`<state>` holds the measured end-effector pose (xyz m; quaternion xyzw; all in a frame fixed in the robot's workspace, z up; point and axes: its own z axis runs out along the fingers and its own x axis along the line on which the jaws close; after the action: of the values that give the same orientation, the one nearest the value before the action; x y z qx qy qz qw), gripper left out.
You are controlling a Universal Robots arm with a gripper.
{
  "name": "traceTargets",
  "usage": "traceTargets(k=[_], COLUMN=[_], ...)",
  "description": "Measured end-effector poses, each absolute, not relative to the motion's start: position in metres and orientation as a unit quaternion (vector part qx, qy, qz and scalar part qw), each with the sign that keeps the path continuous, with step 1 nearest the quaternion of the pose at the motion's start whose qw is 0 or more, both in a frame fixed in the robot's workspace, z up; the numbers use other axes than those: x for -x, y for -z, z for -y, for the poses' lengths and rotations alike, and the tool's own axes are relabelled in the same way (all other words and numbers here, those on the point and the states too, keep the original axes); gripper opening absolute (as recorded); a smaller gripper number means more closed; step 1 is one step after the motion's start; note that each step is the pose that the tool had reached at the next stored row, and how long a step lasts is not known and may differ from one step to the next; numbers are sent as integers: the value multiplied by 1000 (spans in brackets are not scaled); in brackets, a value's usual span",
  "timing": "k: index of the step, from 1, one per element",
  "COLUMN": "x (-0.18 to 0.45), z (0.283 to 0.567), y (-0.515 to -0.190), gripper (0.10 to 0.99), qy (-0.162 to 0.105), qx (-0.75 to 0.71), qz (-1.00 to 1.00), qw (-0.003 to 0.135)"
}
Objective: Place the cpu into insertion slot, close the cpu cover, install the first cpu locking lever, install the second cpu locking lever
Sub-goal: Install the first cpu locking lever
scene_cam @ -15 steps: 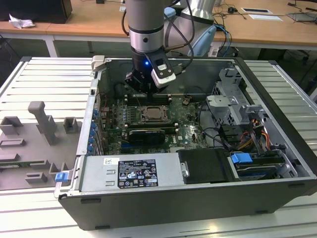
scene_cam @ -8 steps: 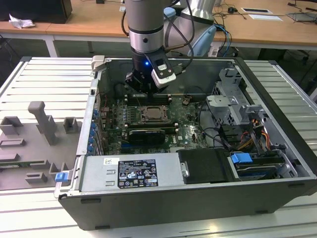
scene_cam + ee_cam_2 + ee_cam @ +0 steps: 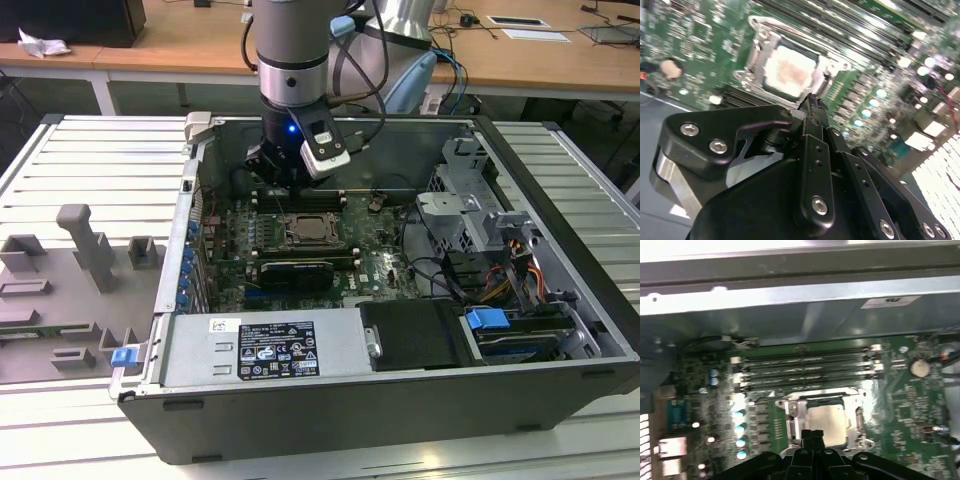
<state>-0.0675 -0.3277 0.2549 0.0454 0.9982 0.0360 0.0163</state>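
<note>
Exterior view: the claw [image 3: 280, 180] hovers just beside the insertion slot [image 3: 308, 230].

Second wrist view: the claw is pinched closed and empty, its tip at the edge of the cpu cover [image 3: 756, 56], which lies over the seated cpu [image 3: 789, 72].

First wrist view: the cpu lies just beyond the tip. This is probably a locking-lever step, demanding exact tip placement.

Claw [image 3: 812, 436] hides slot [image 3: 790, 415] edge
Its near rim lies behind the claw in both wrist views; in the exterior view the cpu [image 3: 310, 229] is tiny

The dull silver-beige cpu [image 3: 830, 421] lies flat in the insertion slot [image 3: 292, 232], with the silver cpu cover [image 3: 791, 416] framing its top.
</note>
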Motion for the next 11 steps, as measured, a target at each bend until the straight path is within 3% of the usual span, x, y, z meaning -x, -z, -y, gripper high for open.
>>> traceTargets(k=[3, 11], x=[70, 93], z=[327, 327], y=[-255, -258], gripper=[106, 106], qy=[-35, -36], qx=[-42, -40], qz=[-998, -999], qw=[2, 1])
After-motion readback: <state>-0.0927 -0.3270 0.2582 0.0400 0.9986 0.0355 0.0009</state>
